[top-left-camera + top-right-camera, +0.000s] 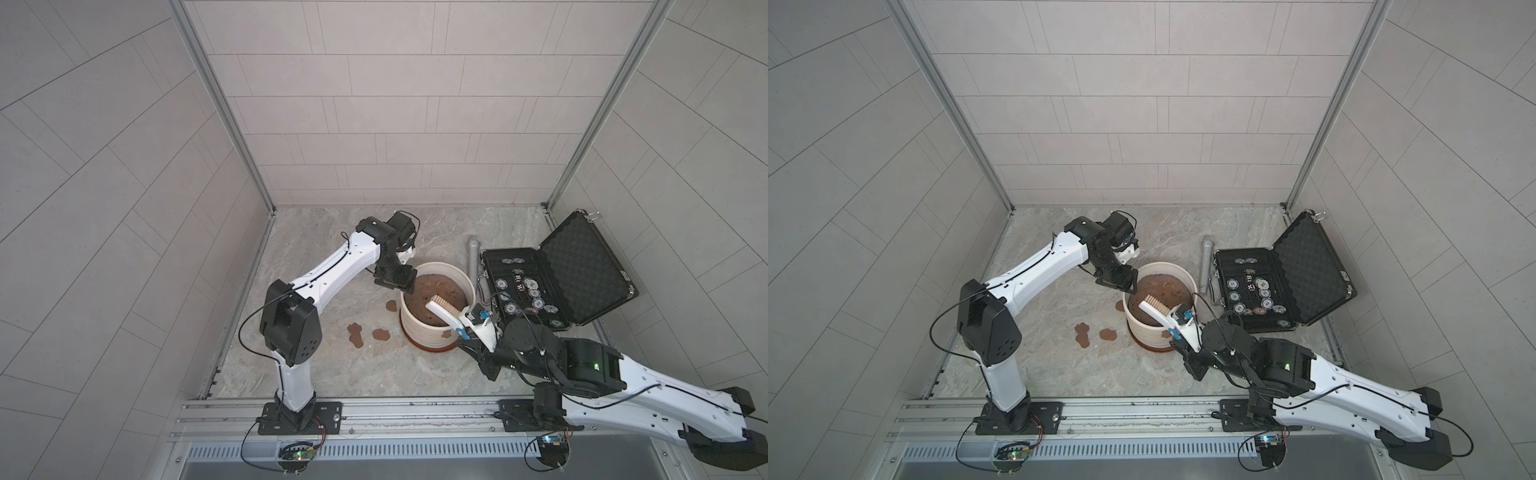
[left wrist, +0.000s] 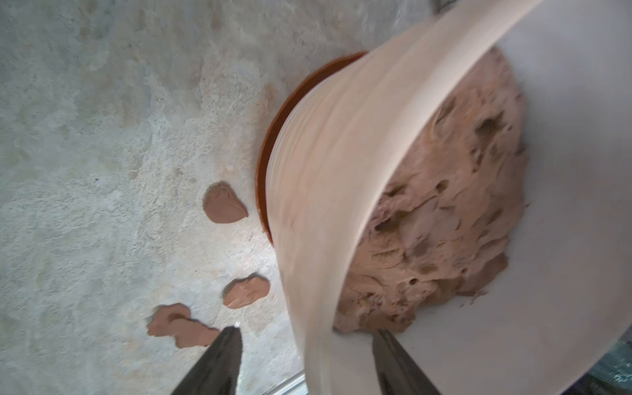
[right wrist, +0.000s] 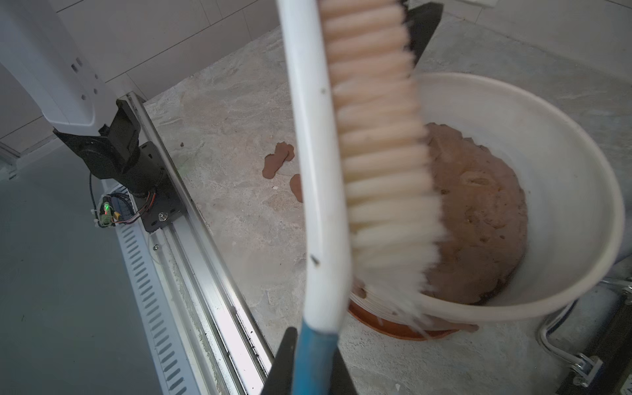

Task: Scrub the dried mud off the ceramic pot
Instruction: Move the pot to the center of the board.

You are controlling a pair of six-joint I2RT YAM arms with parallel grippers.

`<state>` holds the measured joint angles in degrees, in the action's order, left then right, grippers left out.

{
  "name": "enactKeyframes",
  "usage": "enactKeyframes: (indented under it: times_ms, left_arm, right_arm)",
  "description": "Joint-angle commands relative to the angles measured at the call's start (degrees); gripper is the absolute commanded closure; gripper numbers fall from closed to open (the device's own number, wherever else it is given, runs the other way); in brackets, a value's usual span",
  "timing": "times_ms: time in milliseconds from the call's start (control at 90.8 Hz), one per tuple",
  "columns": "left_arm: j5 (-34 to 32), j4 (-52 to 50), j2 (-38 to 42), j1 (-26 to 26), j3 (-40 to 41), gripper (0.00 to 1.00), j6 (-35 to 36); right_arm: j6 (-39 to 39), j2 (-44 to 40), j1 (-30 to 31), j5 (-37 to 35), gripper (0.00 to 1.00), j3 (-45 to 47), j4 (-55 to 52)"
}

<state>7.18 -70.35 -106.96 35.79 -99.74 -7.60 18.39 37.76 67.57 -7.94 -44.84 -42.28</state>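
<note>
at the counter's middle, pot: the ceramic pot point(image 1: 432, 328) stands upright on a reddish-brown saucer point(image 1: 432, 349), partly filled with lumpy brown soil point(image 1: 432, 291).
dried mud: three flat patches of dried mud point(image 1: 356, 332) lie on the counter point(image 1: 332, 374) on my left arm's side of the pot, the nearest just beside the saucer. one more small patch point(image 1: 446, 333) sits high on the pot's outer wall, near my right pincer.
left pincer: my left pincer point(image 2: 306, 333) is parted across the pot's rim, with one finger point(image 2: 219, 359) outside the wall and the other inside above the soil. a gap shows on each side at the tips, and nothing is gripped.
right pincer: my right pincer point(image 3: 309, 362) is clamped on the blue end of the brush point(image 3: 318, 171).
brush: its white back and pale bristles point(image 3: 383, 154) reach over the rim, above the soil.
hard to see: the bristle ends smear across the near rim in my right wrist view, so i cannot tell whether they touch the pot. the wall patch is mostly hidden behind them there. my right fingers are cut off at the frame edge, and my left wrist view is blurred.
beyond the pot: an open black case point(image 1: 582, 270) and a grey metal cylinder point(image 1: 473, 257).
</note>
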Motion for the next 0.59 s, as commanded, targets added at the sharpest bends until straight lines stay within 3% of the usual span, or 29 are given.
enactKeyframes:
  times_ms: [0, 55, 220, 429, 583]
  left_arm:
    - [-3.5, -1.9, -3.6, 0.8, -2.7, 0.65, 0.1]
    - [-4.4, -2.7, -4.6, 1.1, -4.6, 0.71, 0.3]
    - [-8.4, -2.9, -6.9, 1.6, -9.3, 0.74, 0.7]
    - [-13.6, -3.0, -9.7, 1.6, -14.8, 0.95, 4.4]
    - [-14.6, -3.1, -11.9, 1.1, -19.4, 0.99, 9.0]
  right_arm:
    - [-0.1, 0.0, -1.8, 0.6, 1.0, -1.0, 2.8]
    - [0.0, 0.4, -2.6, 1.6, 1.0, -1.3, 2.9]
    - [-0.3, 1.0, -3.7, 2.4, 1.0, -1.1, 3.6]
    - [-1.0, 0.4, -5.0, 3.8, 1.0, -0.5, 3.5]
    - [-1.2, -0.1, -5.6, 5.0, 1.0, 0.1, 3.5]
